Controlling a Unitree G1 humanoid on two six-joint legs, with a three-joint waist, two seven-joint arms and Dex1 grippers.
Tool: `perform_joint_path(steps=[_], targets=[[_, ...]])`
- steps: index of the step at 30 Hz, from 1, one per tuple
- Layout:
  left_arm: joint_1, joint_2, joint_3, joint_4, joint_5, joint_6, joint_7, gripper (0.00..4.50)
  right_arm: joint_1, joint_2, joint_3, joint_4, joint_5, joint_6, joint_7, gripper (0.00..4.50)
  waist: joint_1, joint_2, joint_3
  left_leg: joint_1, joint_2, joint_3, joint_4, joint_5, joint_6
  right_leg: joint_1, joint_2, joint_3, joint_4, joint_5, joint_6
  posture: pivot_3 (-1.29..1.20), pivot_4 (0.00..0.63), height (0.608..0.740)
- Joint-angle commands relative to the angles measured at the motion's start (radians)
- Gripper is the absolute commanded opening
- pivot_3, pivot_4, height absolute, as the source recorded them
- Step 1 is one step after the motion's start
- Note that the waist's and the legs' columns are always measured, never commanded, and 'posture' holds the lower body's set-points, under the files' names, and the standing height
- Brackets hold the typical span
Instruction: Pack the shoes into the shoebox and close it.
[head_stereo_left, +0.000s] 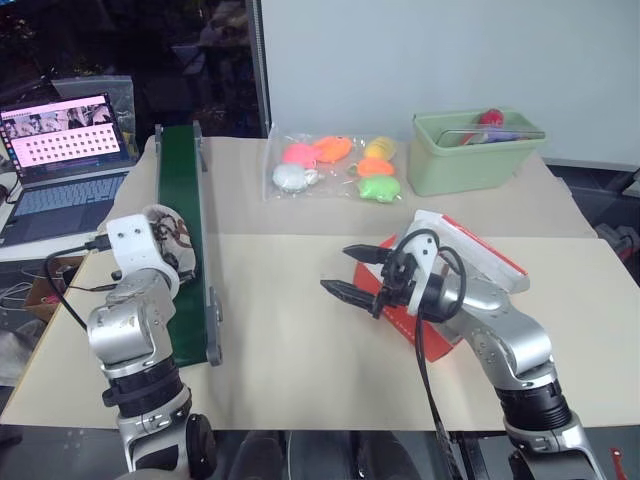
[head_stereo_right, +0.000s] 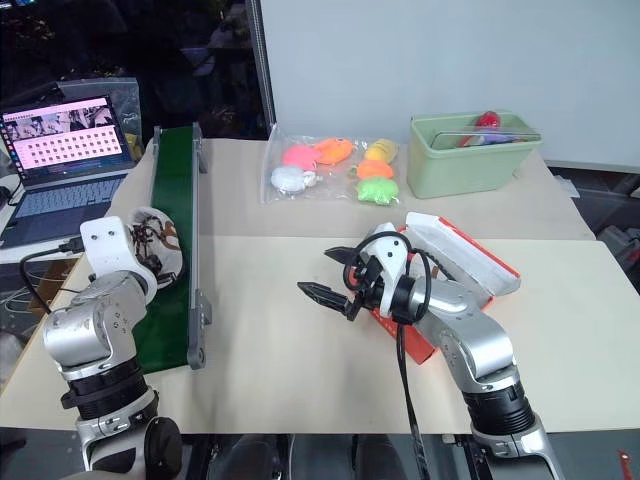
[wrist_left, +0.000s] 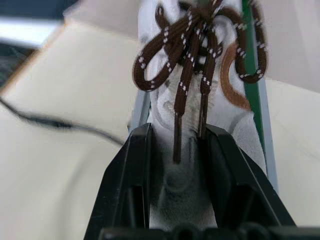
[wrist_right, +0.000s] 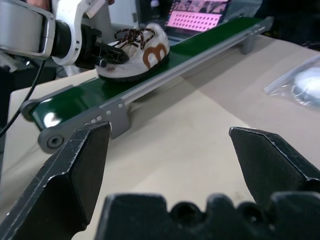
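Currently left gripper (wrist_left: 177, 150) is clamped on a whitish shoe (wrist_right: 132, 52) sitting on the green conveyor (head_stereo_left: 185, 230). Right gripper (head_stereo_left: 355, 272) hangs spread wide, nothing between its fingers, just beside the orange-red shoebox (head_stereo_left: 480, 265), conveyor side.

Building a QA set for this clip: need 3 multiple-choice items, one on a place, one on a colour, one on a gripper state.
1. Where is the shoe?
A. in the shoebox
B. on the green conveyor belt
C. in the green bin

2. What colour are its laces?
A. dark brown
B. white
C. red

3. How does the right gripper stand?
A. shut on a shoe
B. shut on nothing
C. open, holding nothing

Key: 1 B, it lies on the green conveyor belt, with the left gripper shut on it; 2 A, the left wrist view shows brown speckled laces; 3 C, the right gripper has its fingers spread over bare table.
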Motion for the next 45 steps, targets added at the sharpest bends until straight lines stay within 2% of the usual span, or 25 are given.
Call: perform_joint_path(steps=[1, 4, 6, 8, 13, 19, 25, 28, 32, 38, 45], targets=[[-0.022, 0.055, -0.098, -0.068, 0.055, -0.272, -0.006, 1.54, -0.03, 0.012, -0.043, -0.014, 0.031, 0.016, -0.023, 4.5, -0.001, 0.0, 0.0, -0.001, 0.0, 0.0, 0.0, 0.0, 0.0, -0.001, 0.0, 0.0, -0.001, 0.0, 0.0, 0.0, 0.15, 0.729], [-0.017, 0.068, -0.152, -0.076, 0.074, -0.375, -0.015, 1.54, -0.052, 0.042, -0.085, 0.007, 0.071, 0.048, -0.058, 4.5, -0.001, 0.0, 0.0, -0.004, 0.0, 0.0, 0.0, 0.0, 0.0, -0.003, 0.0, 0.0, -0.002, 0.0, 0.0, 0.0, 0.15, 0.729], [-0.009, 0.068, -0.176, -0.07, 0.074, -0.407, -0.028, 1.54, -0.088, 0.085, -0.151, 0.03, 0.157, 0.115, -0.112, 4.5, -0.002, 0.0, 0.0, -0.005, 0.0, 0.0, -0.001, 0.0, 0.0, -0.003, -0.001, 0.0, -0.003, 0.0, 0.0, 0.0, 0.15, 0.729], [-0.005, 0.05, -0.18, -0.068, 0.064, -0.41, -0.029, 1.54, -0.121, 0.108, -0.198, 0.053, 0.208, 0.156, -0.151, 4.5, -0.005, 0.0, 0.0, -0.005, 0.0, 0.0, -0.001, 0.0, 0.0, -0.003, -0.001, 0.0, -0.003, 0.0, 0.0, 0.0, 0.15, 0.729], [-0.001, 0.034, -0.166, -0.063, 0.06, -0.399, -0.031, 1.54, -0.147, 0.102, -0.227, 0.06, 0.238, 0.188, -0.175, 4.5, -0.007, 0.0, 0.0, -0.005, 0.0, 0.0, -0.001, 0.0, 0.0, -0.004, 0.0, 0.0, -0.003, 0.0, 0.0, 0.0, 0.15, 0.729], [0.017, 0.006, -0.138, -0.073, 0.03, -0.287, -0.042, 1.54, -0.131, 0.085, -0.215, 0.053, 0.235, 0.193, -0.172, 4.5, -0.007, 0.0, 0.0, -0.005, 0.0, 0.0, -0.001, 0.0, 0.0, -0.004, 0.0, 0.0, -0.003, 0.0, 0.0, 0.0, 0.15, 0.729], [0.042, -0.05, -0.093, -0.26, 0.043, -0.047, 0.009, 1.54, -0.125, 0.059, -0.203, 0.056, 0.226, 0.193, -0.156, 4.5, -0.009, 0.0, 0.0, -0.006, 0.0, 0.0, -0.001, 0.0, 0.0, -0.004, 0.0, 0.0, -0.003, 0.0, 0.0, 0.0, 0.15, 0.729], [0.165, -0.031, -0.123, -0.393, 0.027, 0.119, -0.035, 1.54, -0.135, 0.045, -0.207, 0.07, 0.231, 0.196, -0.149, 4.5, -0.012, 0.0, 0.0, -0.006, 0.0, 0.0, -0.001, 0.0, 0.0, -0.004, 0.0, 0.0, -0.003, 0.0, 0.0, 0.0, 0.15, 0.729], [0.316, -0.022, -0.119, -0.511, 0.014, 0.252, -0.073, 1.54, -0.141, 0.025, -0.201, 0.079, 0.221, 0.192, -0.141, 4.5, -0.025, 0.0, 0.0, -0.005, 0.001, 0.0, -0.003, 0.0, 0.0, -0.005, 0.0, 0.0, -0.003, 0.0, 0.0, 0.0, 0.15, 0.729], [0.377, -0.052, -0.13, -0.451, 0.022, 0.207, -0.075, 1.54, -0.142, 0.026, -0.197, 0.09, 0.228, 0.192, -0.143, 4.5, -0.029, 0.001, -0.001, 0.0, 0.0, 0.001, -0.001, 0.0, 0.0, 0.001, 0.0, 0.001, -0.002, 0.0, 0.0, 0.0, 0.15, 0.729], [0.482, -0.059, -0.142, -0.438, 0.027, 0.168, -0.085, 1.54, -0.144, 0.025, -0.196, 0.09, 0.227, 0.197, -0.146, 4.5, -0.039, 0.002, -0.001, 0.001, 0.001, 0.001, -0.005, 0.0, 0.0, -0.001, 0.0, 0.002, -0.003, 0.0, 0.0, 0.0, 0.15, 0.729]])
